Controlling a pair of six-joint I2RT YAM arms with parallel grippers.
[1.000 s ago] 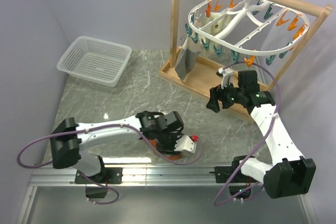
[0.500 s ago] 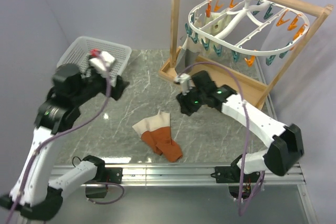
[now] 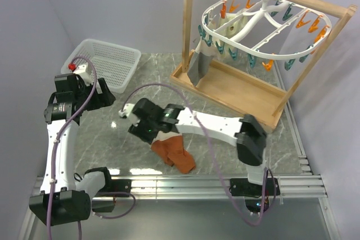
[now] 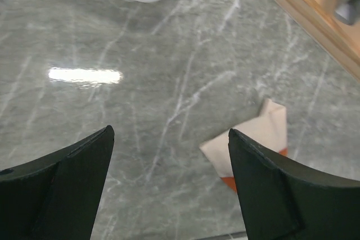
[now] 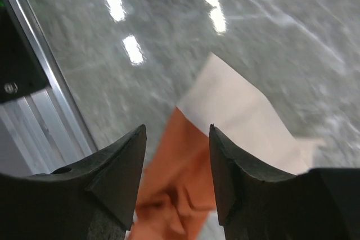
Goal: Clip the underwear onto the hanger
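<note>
Right hand point(image 5: 176, 133) hangs apart over the underwear point(image 3: 175, 153); left hand point(image 4: 170, 132), also apart, is near the basket point(image 3: 112, 47).

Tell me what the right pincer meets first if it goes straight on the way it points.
The underwear, most likely. In the right wrist view the right pincer, jaws open, points down at its orange fabric and cream waistband on the table. The gap to it is unclear.

Bright glare on table point(image 4: 169, 54), underwear point(image 5: 181, 161) slightly blurred
</note>
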